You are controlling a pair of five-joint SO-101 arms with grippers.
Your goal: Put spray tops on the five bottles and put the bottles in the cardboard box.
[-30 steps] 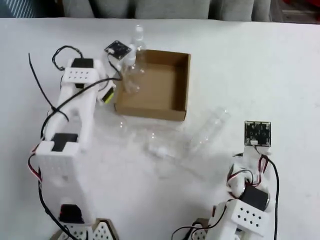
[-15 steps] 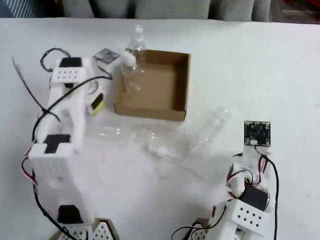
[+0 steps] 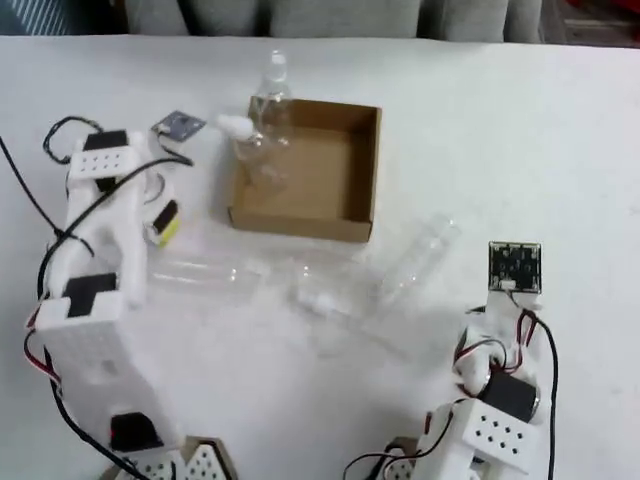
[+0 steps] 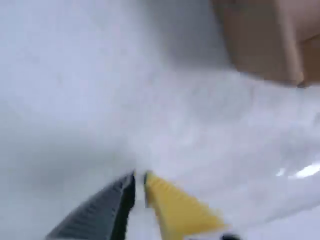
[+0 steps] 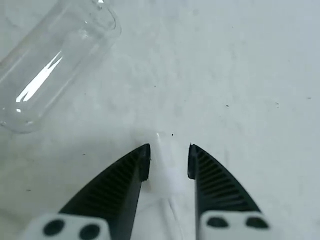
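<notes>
Furthest left of the cardboard box (image 3: 300, 221), the left gripper (image 4: 139, 182) hangs over bare table (image 3: 520, 130). Its black and yellow fingers are pinched almost together with nothing between them. It is close to one bottle. That is a clear uncapped bottle (image 3: 205, 272) lying on its side on the table, off the box's front-left corner and just beside the left arm.

At the box's left wall, a bottle with a white spray top (image 3: 258, 145) leans across the rim. Its body is inside the box and its top pokes out over the wall. Just inside the box's back-left corner, another capped bottle (image 3: 274, 82) stands upright.

In front of the box's front wall, a third clear bottle (image 3: 330, 297) lies flat. Off the box's front-right corner, a fourth clear bottle (image 3: 420, 252) lies at a slant, with no spray top that I can make out.

Furthest right and well in front of the box, the right gripper (image 5: 165, 160) sits low over the table with its black jaws parted. A faint whitish piece shows in the gap, too indistinct to name. The slanted bottle lies ahead of the right gripper's tips and off to one side, near but not touching.
</notes>
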